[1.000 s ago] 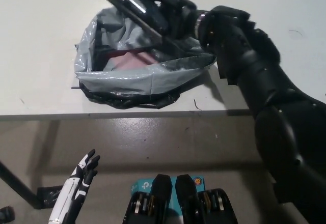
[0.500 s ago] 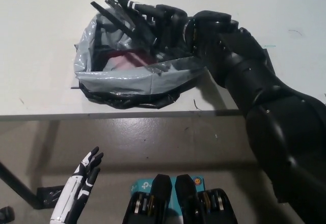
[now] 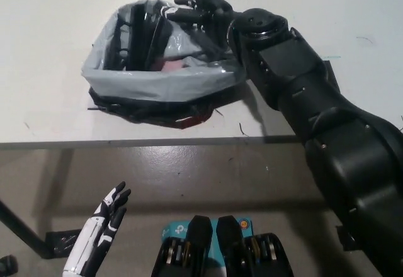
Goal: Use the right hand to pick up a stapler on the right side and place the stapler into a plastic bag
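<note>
The grey plastic bag (image 3: pixel 157 83) sits open on the white table (image 3: pixel 50 50), near its front edge. A black stapler (image 3: pixel 143 33) lies inside the bag, leaning against its far left wall. My black right hand (image 3: pixel 200 6) hovers over the bag's far right rim, open, fingers spread and pointing left, holding nothing. My white left hand (image 3: pixel 104 230) rests low at the lower left, below the table, open and idle.
The table's front edge (image 3: pixel 189 142) runs across the middle, with grey floor below it. A dark table leg (image 3: pixel 22 233) slants at the lower left. Something reddish (image 3: pixel 171 66) shows at the bag's bottom. My right forearm (image 3: pixel 296 82) crosses the table's right part.
The right hand has let go of the stapler, which now lies in the bag. Its fingers have spread open, and the bag's mouth has shifted slightly left.
</note>
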Robot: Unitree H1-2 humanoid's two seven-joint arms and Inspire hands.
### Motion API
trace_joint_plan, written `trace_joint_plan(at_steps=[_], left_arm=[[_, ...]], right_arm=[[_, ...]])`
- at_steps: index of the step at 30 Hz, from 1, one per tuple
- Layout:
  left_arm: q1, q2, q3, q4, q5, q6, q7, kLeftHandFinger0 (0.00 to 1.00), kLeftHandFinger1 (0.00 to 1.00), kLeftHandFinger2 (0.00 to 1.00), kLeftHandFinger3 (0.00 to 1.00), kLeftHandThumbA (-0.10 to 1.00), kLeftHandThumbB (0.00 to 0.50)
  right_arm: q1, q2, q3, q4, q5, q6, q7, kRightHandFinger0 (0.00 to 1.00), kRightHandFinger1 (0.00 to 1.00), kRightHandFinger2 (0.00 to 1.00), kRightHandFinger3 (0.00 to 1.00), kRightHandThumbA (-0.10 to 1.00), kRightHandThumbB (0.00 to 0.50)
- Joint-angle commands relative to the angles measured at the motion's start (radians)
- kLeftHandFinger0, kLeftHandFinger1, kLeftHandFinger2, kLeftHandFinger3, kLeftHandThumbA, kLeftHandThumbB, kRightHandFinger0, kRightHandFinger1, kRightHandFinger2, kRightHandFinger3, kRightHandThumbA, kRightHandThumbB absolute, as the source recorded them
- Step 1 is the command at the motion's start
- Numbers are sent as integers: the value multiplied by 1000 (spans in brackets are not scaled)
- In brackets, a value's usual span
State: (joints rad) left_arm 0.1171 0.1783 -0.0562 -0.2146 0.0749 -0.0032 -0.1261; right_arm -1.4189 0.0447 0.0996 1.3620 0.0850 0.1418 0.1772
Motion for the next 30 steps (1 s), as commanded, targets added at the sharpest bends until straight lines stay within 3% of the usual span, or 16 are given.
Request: trace_joint_plan(at_steps=[1,4,9,15,16,18,22,26,29,30], left_arm=[[-7,21,-9,-43,-1,-1,-25,1000,1000,1000,1000,944,15],[-10,27,-11,-42,5,-6,-25,1000,1000,1000,1000,942,6],[-18,27,-14,-35,-1,-1,-26,1000,1000,1000,1000,932,21],[-27,27,-18,-39,-6,10,-36,1000,1000,1000,1000,936,0],[-35,27,-16,-30,-9,5,-36,1000,1000,1000,1000,942,3],[-51,25,-11,-19,-14,0,-33,1000,1000,1000,1000,953,17],[-88,23,7,-1,-14,-17,-16,1000,1000,1000,1000,964,31],[-112,20,26,3,-18,-13,0,1000,1000,1000,1000,958,53],[-120,19,35,1,-19,-11,8,1000,1000,1000,1000,967,45],[-126,17,37,4,-22,-16,10,1000,1000,1000,1000,966,38]], right_arm=[[-29,-32,27,-47,-57,-96,10,1000,1000,1000,1000,627,354],[-23,-39,39,-58,-71,-100,23,1000,1000,1000,1000,639,361],[-17,-68,53,-104,-88,-100,41,1000,1000,1000,1000,642,325],[60,-152,76,-393,-116,-64,86,1000,1000,1000,1000,761,337],[112,-193,77,-570,-140,-42,65,1000,1000,1000,1000,827,391],[166,-240,57,-777,-127,-11,87,1000,1000,1000,1000,803,344],[268,-322,1,-1136,-92,16,109,1000,1000,1000,1000,782,334],[418,-404,-60,-1493,-103,67,100,1000,1000,1000,1000,880,316],[540,-430,-121,-1680,-34,70,99,1000,1000,1000,1000,823,311],[624,-441,-152,-1780,-24,46,89,1000,1000,1000,1000,816,281]])
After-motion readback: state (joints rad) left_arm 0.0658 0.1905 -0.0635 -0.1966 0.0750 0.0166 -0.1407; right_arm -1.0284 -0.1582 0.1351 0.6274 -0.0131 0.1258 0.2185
